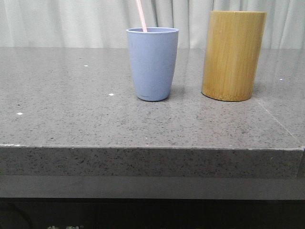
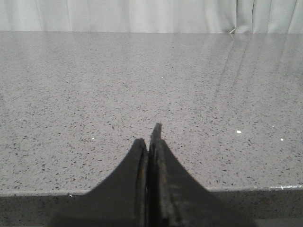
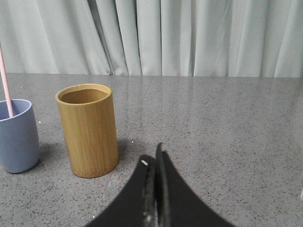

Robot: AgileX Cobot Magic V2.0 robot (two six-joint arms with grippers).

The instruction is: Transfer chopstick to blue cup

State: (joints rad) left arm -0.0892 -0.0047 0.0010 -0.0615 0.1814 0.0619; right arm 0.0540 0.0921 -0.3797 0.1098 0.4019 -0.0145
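The blue cup (image 1: pixel 152 63) stands upright near the middle of the grey counter, and it appears again in the right wrist view (image 3: pixel 17 136). A pale pink chopstick (image 1: pixel 141 15) stands inside it, leaning against the rim; its upper end runs out of frame, and part of it shows in the right wrist view (image 3: pixel 4 80). My left gripper (image 2: pixel 150 137) is shut with nothing in it, low over bare counter near the front edge. My right gripper (image 3: pixel 155 156) is shut and empty too, a little to the right of the bamboo cylinder.
A taller yellow-brown bamboo cylinder (image 1: pixel 233 55) stands just right of the cup, its inside out of sight (image 3: pixel 88 129). The counter's front edge (image 1: pixel 152 148) runs across below. Pale curtains (image 3: pixel 189 38) hang behind the counter.
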